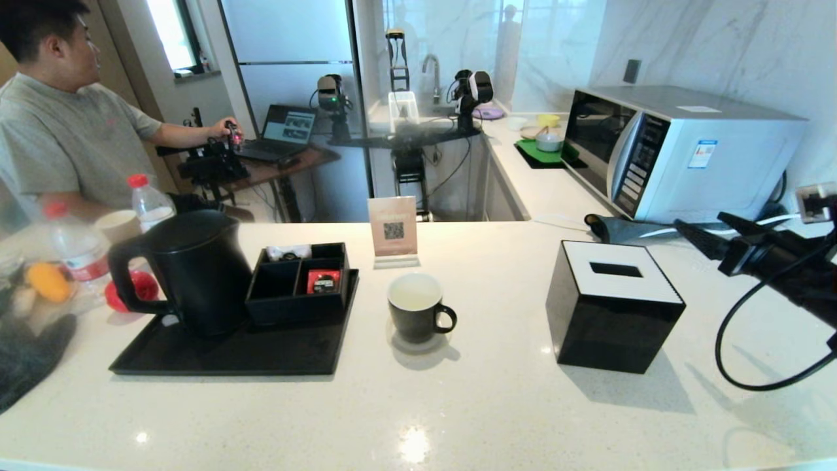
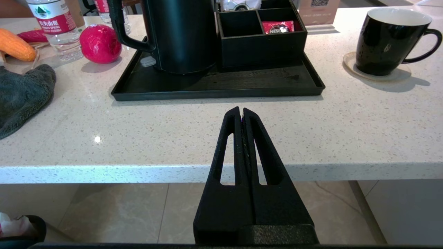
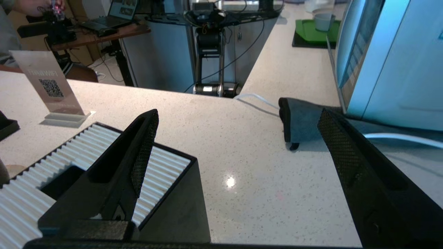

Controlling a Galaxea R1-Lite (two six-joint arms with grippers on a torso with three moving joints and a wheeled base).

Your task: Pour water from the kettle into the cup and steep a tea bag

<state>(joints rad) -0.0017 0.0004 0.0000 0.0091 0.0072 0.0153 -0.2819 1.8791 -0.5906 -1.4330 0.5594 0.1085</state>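
The matte black kettle stands on the left of a black tray, its loop handle facing left. The black cup sits on a pale coaster mid-counter, handle to the right; whether its white inside holds water cannot be told. A red sachet lies in the organizer box. My left gripper is shut and empty, low at the counter's near edge, facing the tray. My right gripper hangs open and empty at the far right, beyond the tissue box.
A black tissue box stands right of the cup. A microwave, a folded grey cloth and a white cable are at the back right. A QR sign is behind the cup. Bottles, a red ball and a grey towel crowd the left.
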